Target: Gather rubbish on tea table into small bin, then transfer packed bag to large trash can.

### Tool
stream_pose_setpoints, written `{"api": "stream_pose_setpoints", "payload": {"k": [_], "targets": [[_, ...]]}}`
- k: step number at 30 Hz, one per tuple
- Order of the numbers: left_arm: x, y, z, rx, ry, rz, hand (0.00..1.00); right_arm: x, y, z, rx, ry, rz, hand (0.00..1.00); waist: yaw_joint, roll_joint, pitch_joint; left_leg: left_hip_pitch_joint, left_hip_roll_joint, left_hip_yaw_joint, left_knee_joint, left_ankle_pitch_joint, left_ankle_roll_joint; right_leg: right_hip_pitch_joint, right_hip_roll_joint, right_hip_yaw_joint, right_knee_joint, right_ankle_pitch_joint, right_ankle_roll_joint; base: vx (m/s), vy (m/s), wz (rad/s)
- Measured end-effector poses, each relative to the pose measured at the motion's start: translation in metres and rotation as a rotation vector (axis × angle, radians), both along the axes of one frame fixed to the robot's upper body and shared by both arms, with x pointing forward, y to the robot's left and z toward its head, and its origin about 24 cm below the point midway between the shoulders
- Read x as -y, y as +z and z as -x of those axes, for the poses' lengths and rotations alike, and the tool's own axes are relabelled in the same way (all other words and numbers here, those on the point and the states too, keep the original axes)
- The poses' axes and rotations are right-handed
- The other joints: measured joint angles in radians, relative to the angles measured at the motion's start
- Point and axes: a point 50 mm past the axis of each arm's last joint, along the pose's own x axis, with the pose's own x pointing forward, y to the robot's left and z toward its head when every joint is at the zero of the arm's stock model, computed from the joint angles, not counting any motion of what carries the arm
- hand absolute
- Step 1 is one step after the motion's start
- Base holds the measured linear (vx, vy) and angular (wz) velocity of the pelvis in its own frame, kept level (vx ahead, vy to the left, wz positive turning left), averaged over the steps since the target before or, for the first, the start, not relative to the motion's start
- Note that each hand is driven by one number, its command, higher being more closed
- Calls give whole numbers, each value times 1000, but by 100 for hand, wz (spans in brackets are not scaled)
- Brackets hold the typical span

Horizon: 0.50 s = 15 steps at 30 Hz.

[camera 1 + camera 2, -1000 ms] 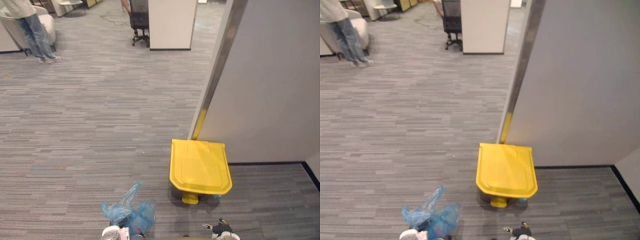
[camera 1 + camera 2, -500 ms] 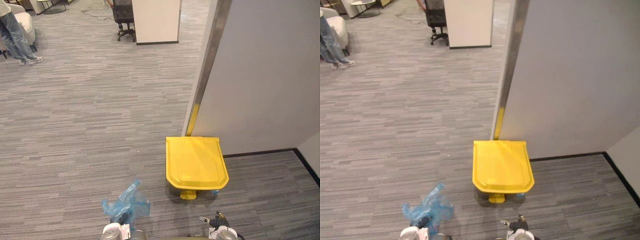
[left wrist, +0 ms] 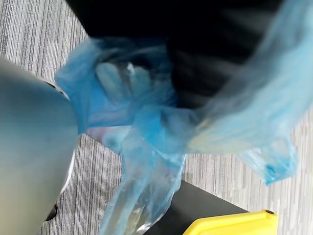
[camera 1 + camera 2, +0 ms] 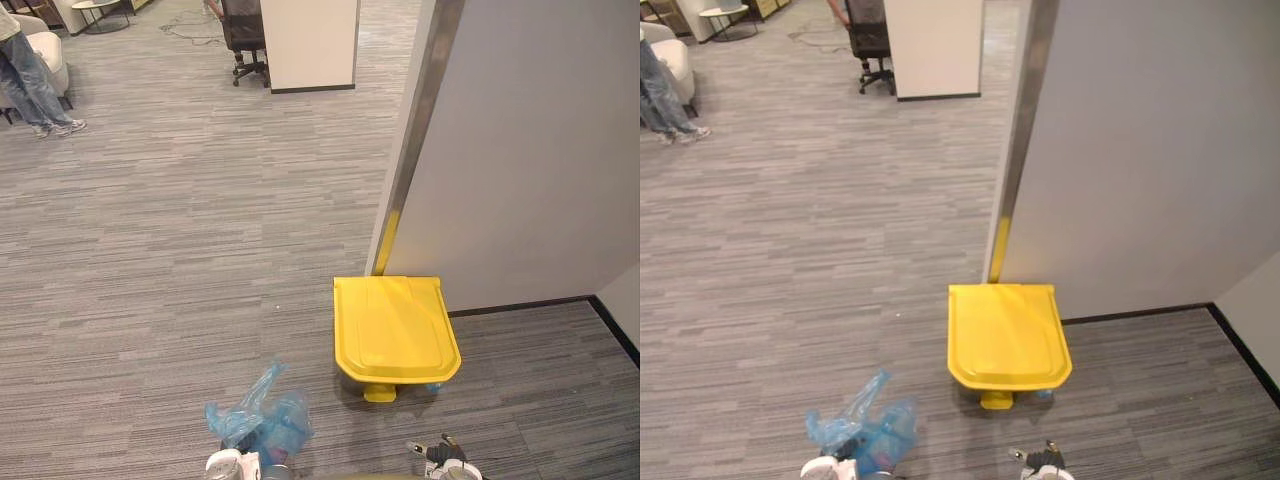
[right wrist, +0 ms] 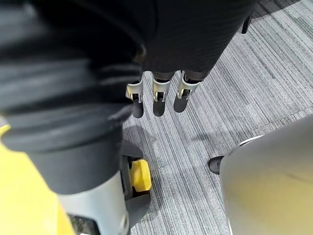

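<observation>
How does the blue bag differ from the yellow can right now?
The blue bag is crumpled, see-through film; the yellow can is rigid and opaque. The bag is up at the left hand; the can stands on the carpet by the wall, lid shut. Both are close ahead.

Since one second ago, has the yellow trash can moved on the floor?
No. The yellow trash can still sits at the foot of the metal wall corner; the whole view shifted, so the camera moved.
</observation>
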Motion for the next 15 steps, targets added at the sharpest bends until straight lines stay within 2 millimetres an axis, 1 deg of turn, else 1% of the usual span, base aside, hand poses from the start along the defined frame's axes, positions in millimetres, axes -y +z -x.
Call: {"api": "stream_pose_setpoints", "payload": {"k": [1, 2, 3, 4, 5, 6, 7, 8, 9, 10, 11, 12, 13, 14, 15], "targets": [[-2, 2, -4, 11, -10, -8, 100, 3, 3, -5, 28, 10, 14, 0, -3, -3, 29, -4, -3, 2, 65, -51, 11, -29, -22, 6, 114, -44, 15, -120, 48, -16], [-4, 2, -3, 8, -10, -15, 100, 2, 3, -5, 29, 10, 12, 0, -3, -8, 34, 0, -11, 5, 80, -67, 14, -44, -39, 5, 163, -60, 36, -135, 55, -17], [-6, 1, -2, 5, -8, -19, 100, 1, 3, -6, 30, 11, 11, 0, -4, -12, 37, 8, -16, 8, 84, -75, 22, -66, -52, 1, 220, -62, 47, -114, 59, -26], [-6, 2, -4, 12, -8, -21, 100, 1, 4, -9, 40, 14, 11, 0, -2, -11, 51, 29, -14, 13, 87, -86, 33, -118, -63, -30, 311, -57, 63, -87, 66, -33], [-7, 3, -6, 15, -9, -22, 100, 1, 5, -11, 43, 17, 11, 0, 1, -14, 54, 39, -10, 13, 88, -92, 39, -138, -60, -45, 325, -65, 58, -39, 33, -41], [-8, 3, -6, 13, -11, -25, 100, -2, 6, -15, 51, 38, 11, 0, 0, -15, 56, 45, 8, 13, 103, -99, 44, -177, -46, -70, 324, -67, 54, 7, -10, -26], [-8, 3, -6, 13, -12, -26, 100, -2, 6, -16, 55, 40, 11, 0, -1, -15, 57, 46, 16, 13, 110, -104, 42, -192, -41, -77, 319, -65, 54, 38, -52, -30], [-9, 4, -8, 17, -26, -34, 100, -3, 9, -21, 80, 40, 12, 0, 3, -21, 67, 49, 32, 13, 135, -126, 38, -256, -30, -79, 292, -29, 39, 83, -100, -21], [-9, 5, -13, 24, -44, -40, 100, -3, 12, -28, 106, 41, 15, 0, 3, -20, 86, 51, 49, 10, 164, -145, 26, -294, -28, -85, 231, 19, 36, 96, -120, -16], [-9, 6, -15, 28, -53, -43, 100, -3, 13, -31, 117, 43, 16, 0, 2, -20, 99, 49, 58, 4, 189, -162, 20, -305, -30, -91, 180, 48, 38, 107, -168, 8], [-12, 8, -21, 42, -55, -51, 100, -4, 14, -36, 126, 43, 15, 0, 4, -35, 123, 52, 56, -10, 235, -193, -2, -296, -48, -104, 108, 68, 53, 130, -229, 39], [-16, 10, -25, 50, -55, -63, 100, -5, 14, -35, 125, 35, 12, 0, 1, -55, 142, 55, 48, -32, 299, -230, -35, -281, -73, -107, 99, 106, 58, 141, -247, 48], [-13, 10, -28, 52, -55, -57, 100, -2, 15, -36, 130, 29, 16, 0, 0, -49, 154, 55, 60, -59, 329, -252, -43, -279, -69, -115, 137, 108, 60, 148, -274, 45], [-9, 11, -31, 63, -56, -46, 100, 1, 17, -41, 138, 24, 27, 0, 8, -24, 164, 52, 86, -81, 340, -270, -60, -296, -54, -130, 188, 81, 58, 127, -287, 29], [-5, 11, -33, 69, -57, -36, 100, 3, 17, -41, 143, 8, 27, 0, 13, -14, 170, 47, 101, -111, 327, -277, -66, -304, -37, -147, 200, 73, 46, 117, -303, 21]]}}
